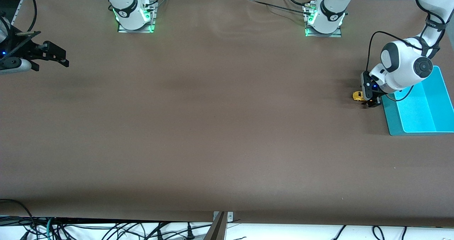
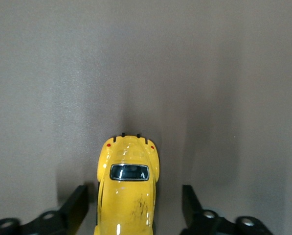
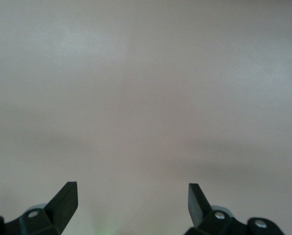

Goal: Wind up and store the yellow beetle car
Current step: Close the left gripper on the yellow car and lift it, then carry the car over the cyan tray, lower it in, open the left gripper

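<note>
The yellow beetle car (image 1: 357, 96) sits on the brown tabletop (image 1: 212, 126) at the left arm's end, just beside the teal bin (image 1: 390, 126). From the front, the left arm's wrist covers most of the car, so only its yellow end pokes out. The left end effector (image 2: 134, 205) is low over the car, its fingers (image 2: 77, 203) apart with the car between them; one finger stands close to the car's side, the other has a clear gap, and neither can be seen pressing it. In the left wrist view the car's front end is cut off by the picture's edge, leaving only the roof, a dark window and the rounded tail.

The right end effector (image 1: 53, 55) waits over the right arm's end of the tabletop, its fingers (image 3: 65, 198) spread wide with nothing between them; its arm is cropped by the front view's edge.
</note>
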`<control>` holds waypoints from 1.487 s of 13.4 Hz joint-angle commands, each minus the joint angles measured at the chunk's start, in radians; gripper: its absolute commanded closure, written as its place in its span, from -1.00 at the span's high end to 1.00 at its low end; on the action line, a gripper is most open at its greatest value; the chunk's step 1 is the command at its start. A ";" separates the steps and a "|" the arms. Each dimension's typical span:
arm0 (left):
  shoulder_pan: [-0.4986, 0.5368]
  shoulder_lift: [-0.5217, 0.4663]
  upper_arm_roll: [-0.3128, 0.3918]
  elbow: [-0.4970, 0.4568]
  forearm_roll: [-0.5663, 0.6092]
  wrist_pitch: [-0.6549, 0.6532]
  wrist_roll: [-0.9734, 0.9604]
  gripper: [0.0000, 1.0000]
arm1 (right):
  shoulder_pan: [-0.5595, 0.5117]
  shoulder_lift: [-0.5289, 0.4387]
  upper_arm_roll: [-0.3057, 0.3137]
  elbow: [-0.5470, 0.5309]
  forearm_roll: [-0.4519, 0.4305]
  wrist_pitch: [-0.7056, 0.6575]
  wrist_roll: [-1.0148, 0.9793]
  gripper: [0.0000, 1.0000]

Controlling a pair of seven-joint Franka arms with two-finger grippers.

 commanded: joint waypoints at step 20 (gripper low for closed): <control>0.157 -0.007 -0.094 0.584 0.190 -0.801 0.078 -0.64 | -0.001 0.010 -0.013 0.022 0.003 -0.025 0.017 1.00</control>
